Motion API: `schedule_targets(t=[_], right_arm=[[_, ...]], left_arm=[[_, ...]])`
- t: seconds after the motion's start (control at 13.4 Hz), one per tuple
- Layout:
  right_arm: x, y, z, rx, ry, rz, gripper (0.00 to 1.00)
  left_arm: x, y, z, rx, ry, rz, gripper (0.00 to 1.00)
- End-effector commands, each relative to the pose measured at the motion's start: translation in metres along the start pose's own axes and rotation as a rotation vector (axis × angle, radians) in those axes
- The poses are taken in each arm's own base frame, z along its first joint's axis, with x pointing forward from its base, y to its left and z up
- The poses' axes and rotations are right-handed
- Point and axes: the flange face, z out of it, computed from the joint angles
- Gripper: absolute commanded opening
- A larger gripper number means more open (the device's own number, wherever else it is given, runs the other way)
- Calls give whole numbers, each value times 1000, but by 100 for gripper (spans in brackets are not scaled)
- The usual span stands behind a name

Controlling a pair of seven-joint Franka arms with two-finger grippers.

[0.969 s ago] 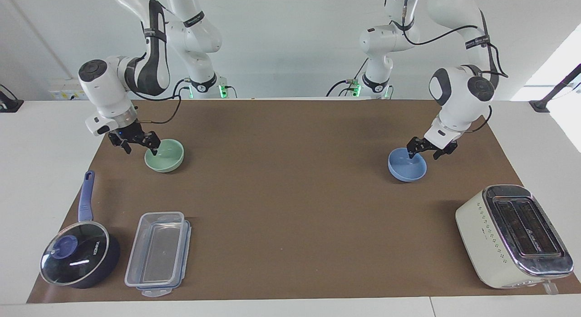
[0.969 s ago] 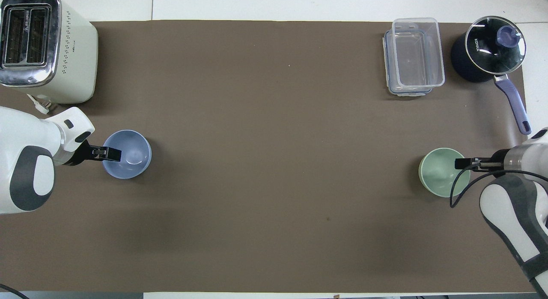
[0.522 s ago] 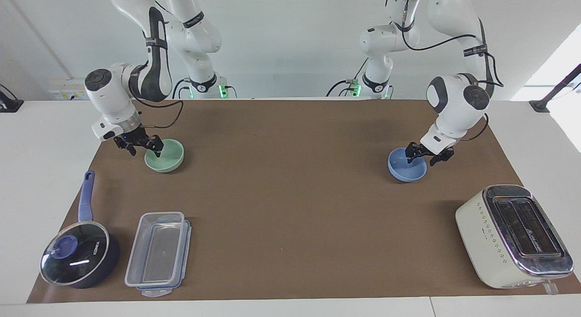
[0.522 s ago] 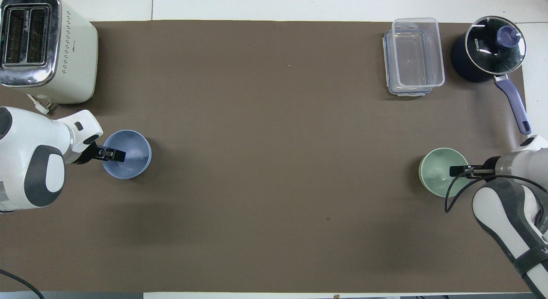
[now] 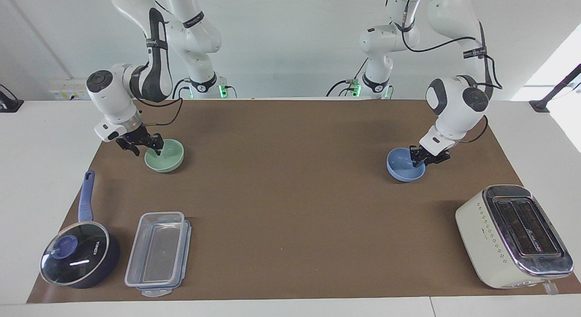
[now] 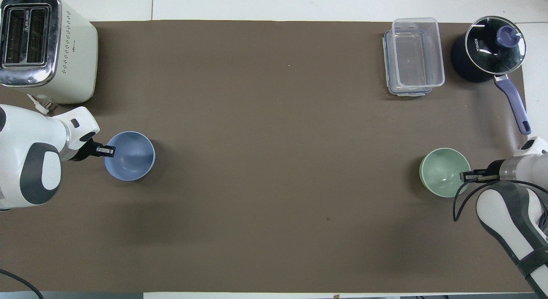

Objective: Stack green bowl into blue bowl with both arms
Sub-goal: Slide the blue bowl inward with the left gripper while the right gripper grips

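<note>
My left gripper point(image 5: 418, 160) is clamped on the rim of the blue bowl point(image 5: 404, 170), at the left arm's end of the mat. My right gripper point(image 5: 154, 146) sits at the rim of the green bowl point(image 5: 166, 158); I cannot tell whether it grips. Both bowls are plain, upright and well apart. Farther from me stand a toaster point(image 5: 513, 237), a clear container point(image 5: 158, 253) and a saucepan point(image 5: 79, 260).

One camera sits high across the tabletop point(image 5: 290, 203), facing the robots and looking down at a slant. The other hangs high above the robots' own end, looking steeply down and forward. Both stand well back and share the whole brown tabletop, half a turn apart.
</note>
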Motion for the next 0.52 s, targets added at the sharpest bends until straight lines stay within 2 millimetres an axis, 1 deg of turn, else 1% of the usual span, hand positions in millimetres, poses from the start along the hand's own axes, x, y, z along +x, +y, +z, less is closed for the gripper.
schedule_targets(t=[0.0, 0.07, 0.15, 0.22, 0.3, 0.37, 0.45], right_arm=[[-2, 5, -6, 8, 29, 9, 0], [-1, 4, -7, 20, 33, 23, 0], [3, 2, -10, 24, 36, 20, 0], [7, 1, -19, 23, 43, 16, 0], [12, 1, -28, 25, 39, 12, 0], [18, 1, -39, 29, 31, 7, 0], [24, 0, -53, 31, 25, 0, 0]], left_arm=[[20, -2, -11, -21, -32, -36, 0], [32, 7, -24, -27, -52, -71, 0], [48, 30, -44, -56, -61, -106, 0], [63, 60, -61, -109, -73, -168, 0], [73, 97, -71, -130, -86, -255, 0], [78, 140, -70, -126, -89, -311, 0], [76, 190, -67, -120, -87, -319, 0]])
